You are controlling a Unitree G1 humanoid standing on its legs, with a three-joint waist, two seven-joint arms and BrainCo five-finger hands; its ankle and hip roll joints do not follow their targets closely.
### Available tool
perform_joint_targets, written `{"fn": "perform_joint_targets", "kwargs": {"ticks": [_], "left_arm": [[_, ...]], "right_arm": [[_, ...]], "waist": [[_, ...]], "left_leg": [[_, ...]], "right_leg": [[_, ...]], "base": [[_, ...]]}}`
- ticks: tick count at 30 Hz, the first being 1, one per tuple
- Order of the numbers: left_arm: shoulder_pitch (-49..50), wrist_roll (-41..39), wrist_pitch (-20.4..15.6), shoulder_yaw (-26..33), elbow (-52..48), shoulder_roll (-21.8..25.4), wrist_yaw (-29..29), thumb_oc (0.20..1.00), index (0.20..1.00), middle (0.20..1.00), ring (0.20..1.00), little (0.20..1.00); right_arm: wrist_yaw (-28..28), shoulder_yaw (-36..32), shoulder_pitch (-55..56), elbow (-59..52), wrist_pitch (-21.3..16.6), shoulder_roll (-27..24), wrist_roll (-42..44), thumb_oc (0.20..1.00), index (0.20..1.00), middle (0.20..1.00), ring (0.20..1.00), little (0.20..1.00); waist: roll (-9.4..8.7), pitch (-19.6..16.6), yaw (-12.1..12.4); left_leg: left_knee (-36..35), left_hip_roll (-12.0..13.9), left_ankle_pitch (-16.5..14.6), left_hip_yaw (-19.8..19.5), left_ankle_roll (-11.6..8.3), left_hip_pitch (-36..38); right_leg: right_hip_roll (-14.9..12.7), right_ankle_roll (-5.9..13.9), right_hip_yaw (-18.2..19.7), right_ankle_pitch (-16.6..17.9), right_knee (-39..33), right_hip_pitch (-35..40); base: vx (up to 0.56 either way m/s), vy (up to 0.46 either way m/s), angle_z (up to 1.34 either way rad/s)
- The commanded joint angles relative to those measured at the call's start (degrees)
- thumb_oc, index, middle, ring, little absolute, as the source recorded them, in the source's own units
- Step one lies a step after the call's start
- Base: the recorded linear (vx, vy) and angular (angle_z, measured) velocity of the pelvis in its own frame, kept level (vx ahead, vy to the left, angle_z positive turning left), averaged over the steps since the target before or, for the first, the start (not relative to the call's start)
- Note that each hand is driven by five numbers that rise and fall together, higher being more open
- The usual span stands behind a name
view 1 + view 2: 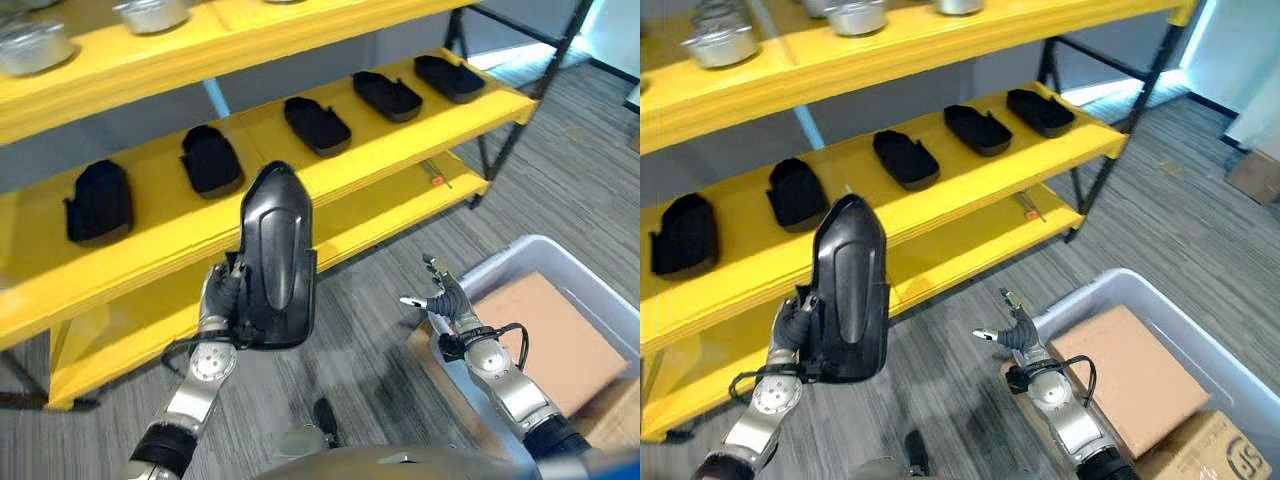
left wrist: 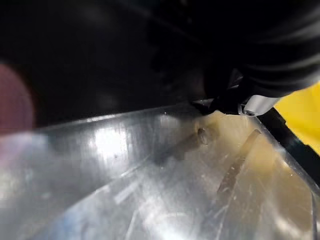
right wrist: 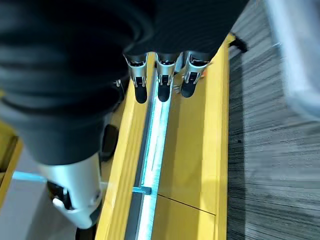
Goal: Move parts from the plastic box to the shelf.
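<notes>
A long glossy black part point(image 1: 276, 258) stands upright in front of the yellow shelf point(image 1: 330, 165), held from behind by my left hand point(image 1: 222, 290), whose fingers curl round its left edge. The same black part point(image 1: 848, 290) rises to the height of the middle shelf board. Its shiny surface point(image 2: 150, 175) lies right against the left wrist camera. My right hand point(image 1: 445, 300) hovers with relaxed, straight fingers point(image 3: 162, 82) and holds nothing, beside the near corner of the grey plastic box point(image 1: 575, 275).
Several black parts point(image 1: 317, 125) lie in a row on the middle shelf board. Metal bowls point(image 1: 35, 45) stand on the top board. The box holds a flat cardboard sheet point(image 1: 545, 335) and a carton point(image 1: 1200, 450). The shelf's black leg point(image 1: 515, 120) stands at the right.
</notes>
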Motion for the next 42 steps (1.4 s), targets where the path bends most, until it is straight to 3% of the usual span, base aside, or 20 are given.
{"fn": "perform_joint_targets", "kwargs": {"ticks": [1, 3, 6, 7, 14, 22, 23, 25, 27, 32, 34, 36, 37, 38, 42], "left_arm": [[-2.0, 0.4, -4.1, 1.3, -4.3, 2.3, -1.1, 0.200, 0.200, 0.200, 0.200, 0.200], [-0.6, -0.2, -4.4, 1.1, -5.5, 2.0, -1.9, 0.200, 0.200, 0.200, 0.200, 0.200], [0.6, 0.3, -5.7, 0.1, -6.1, 0.9, -2.3, 0.200, 0.200, 0.200, 0.200, 0.200], [-0.1, 0.3, -6.1, -1.5, -5.6, -0.4, -2.9, 0.200, 0.200, 0.200, 0.200, 0.200], [-2.4, -1.1, -4.2, -4.0, -4.8, -1.1, -3.1, 0.200, 0.200, 0.200, 0.200, 0.200], [-2.5, -1.6, -3.6, -4.1, -4.8, -0.2, -3.2, 0.200, 0.200, 0.200, 0.200, 0.200], [-3.2, -1.5, -3.6, -4.5, -4.7, 0.0, -3.1, 0.200, 0.200, 0.200, 0.200, 0.200], [-4.3, -1.5, -3.9, -5.0, -4.3, -0.1, -2.8, 0.200, 0.200, 0.200, 0.200, 0.200], [-6.2, -1.9, -3.9, -5.5, -3.7, -0.2, -2.3, 0.200, 0.200, 0.200, 0.200, 0.200], [-5.7, -5.2, -4.1, -4.8, -2.7, 0.0, -2.6, 0.200, 0.200, 0.200, 0.200, 0.200], [-4.9, -4.9, -4.7, -4.3, -2.8, 0.6, -3.0, 0.200, 0.200, 0.200, 0.200, 0.200], [-4.8, -4.5, -4.5, -4.2, -2.8, 0.8, -2.6, 0.200, 0.200, 0.200, 0.200, 0.200], [-4.6, -4.7, -4.4, -4.0, -2.3, 0.9, -2.1, 0.200, 0.200, 0.200, 0.200, 0.200], [-4.7, -5.1, -4.1, -4.0, -2.3, 0.9, -2.2, 0.200, 0.200, 0.200, 0.200, 0.200], [-5.4, -3.2, -2.9, -3.1, -2.2, 1.7, -1.1, 0.200, 0.200, 0.200, 0.200, 0.200]], "right_arm": [[0.2, -2.2, -2.0, -3.5, -4.0, -0.5, 0.1, 1.000, 1.000, 1.000, 1.000, 1.000], [2.2, -3.1, -1.2, -3.1, -4.8, -1.4, 0.3, 1.000, 1.000, 1.000, 1.000, 1.000], [2.5, -3.6, 0.0, -3.1, -5.6, -1.8, 0.0, 1.000, 1.000, 1.000, 1.000, 1.000], [2.3, -4.1, 1.1, -2.5, -6.6, -1.9, -0.2, 1.000, 1.000, 1.000, 1.000, 1.000], [2.7, -3.5, 0.9, 0.5, -8.1, -1.4, 0.2, 1.000, 1.000, 1.000, 1.000, 1.000], [1.4, -4.1, 2.3, 0.7, -7.9, -1.6, 0.9, 1.000, 1.000, 1.000, 1.000, 1.000], [0.7, -4.6, 2.4, 0.8, -8.1, -2.0, 0.5, 1.000, 1.000, 1.000, 1.000, 1.000], [-0.1, -5.0, 2.3, 1.0, -7.9, -2.4, 0.0, 1.000, 1.000, 1.000, 1.000, 1.000], [-1.0, -5.1, 1.3, 1.8, -7.8, -3.3, -0.2, 1.000, 1.000, 1.000, 1.000, 1.000], [-0.7, -5.4, 1.9, 3.2, -7.4, -4.2, 0.8, 1.000, 1.000, 1.000, 1.000, 1.000], [0.8, -6.5, 4.4, 3.3, -8.2, -4.9, 0.9, 1.000, 1.000, 1.000, 1.000, 1.000], [1.5, -6.5, 4.7, 3.6, -8.2, -5.2, 0.2, 1.000, 1.000, 1.000, 1.000, 1.000], [1.8, -5.9, 4.5, 4.4, -8.5, -5.5, -0.8, 1.000, 1.000, 1.000, 1.000, 1.000], [2.0, -6.1, 4.6, 4.6, -8.6, -5.7, -0.9, 1.000, 1.000, 1.000, 1.000, 1.000], [1.7, -7.6, 4.8, 5.1, -8.3, -5.2, -0.5, 1.000, 1.000, 1.000, 1.000, 1.000]], "waist": [[-1.55, 0.3, -1.1], [-2.42, 0.5, -1.2], [-3.05, 0.6, -2.0], [-3.18, 0.2, -3.4], [-2.77, -1.0, -3.8], [-1.77, -0.9, -5.4], [-1.86, -0.7, -6.1], [-2.33, 0.1, -7.0], [-1.80, 0.8, -9.0], [-0.98, 0.2, -9.0], [-1.52, -0.4, -9.4], [-1.66, -0.4, -9.4], [-1.07, -0.3, -9.1], [-1.05, -0.5, -9.3], [0.29, -0.5, -8.8]], "left_leg": [[0.4, -0.3, -3.4, 4.6, -3.42, 3.0], [0.4, -1.2, -3.9, 4.4, -4.03, 3.6], [0.4, -3.0, -4.5, 2.3, -3.95, 3.7], [0.4, -4.6, -4.7, -0.6, -3.28, 2.7], [0.4, -4.3, -4.7, -0.5, -3.47, 2.8], [3.9, -4.4, -6.5, 3.9, -3.47, 3.9], [7.8, -3.4, -8.7, 5.8, -3.90, 3.4], [14.2, 0.3, -7.7, 9.9, -5.43, 0.6], [17.3, 7.1, -5.5, 14.9, -7.20, 0.1], [11.5, 9.4, -1.0, 11.7, -8.61, 2.3], [10.3, 16.8, 9.1, 8.8, -12.78, 1.7], [10.1, 17.7, 9.2, 6.6, -12.71, 1.9], [11.0, 17.6, 8.3, 5.6, -11.33, 1.3], [10.7, 16.6, 6.2, 5.2, -11.84, 2.2], [8.8, 11.1, -1.4, 6.1, -8.32, 3.4]], "right_leg": [[7.4, -0.83, 0.1, 7.0, -10.4, -1.0], [11.1, -2.28, 0.3, 7.9, -15.8, 0.0], [14.8, -3.44, 4.7, 9.9, -20.9, 0.3], [16.5, -4.22, 10.8, 10.4, -22.6, 0.4], [15.2, -3.80, 11.5, 10.5, -23.0, 0.8], [14.9, -4.46, 9.1, 8.7, -21.4, 1.7], [14.0, -4.38, 8.4, 7.3, -20.5, 2.2], [12.5, -4.92, 6.7, 6.6, -18.9, 1.7], [11.4, -6.27, 3.5, 4.2, -15.1, 0.1], [10.9, -6.93, 3.6, 2.7, -13.4, 0.5], [9.6, -7.35, 4.2, 1.8, -12.4, 1.5], [8.7, -7.20, 5.2, 1.2, -11.1, 1.1], [8.0, -7.46, 5.9, 1.3, -9.3, 0.0], [7.4, -6.76, 6.2, 0.3, -8.7, 0.2], [4.8, -4.71, 6.5, 1.9, -7.6, 0.1]], "base": [[0.11, 0.046, 0.56], [0.13, 0.022, 0.20], [0.13, 0.023, 0.20], [0.11, 0.011, 0.41], [0.14, -0.062, 0.46], [0.12, -0.065, 0.04], [0.06, -0.017, 0.04], [-0.01, -0.006, 0.10], [0.00, 0.069, 0.37], [0.10, 0.206, 0.31], [0.13, 0.385, 0.07], [0.06, 0.403, -0.11], [0.07, 0.450, -0.24], [0.06, 0.527, -0.24], [0.02, 0.533, 0.03]]}}
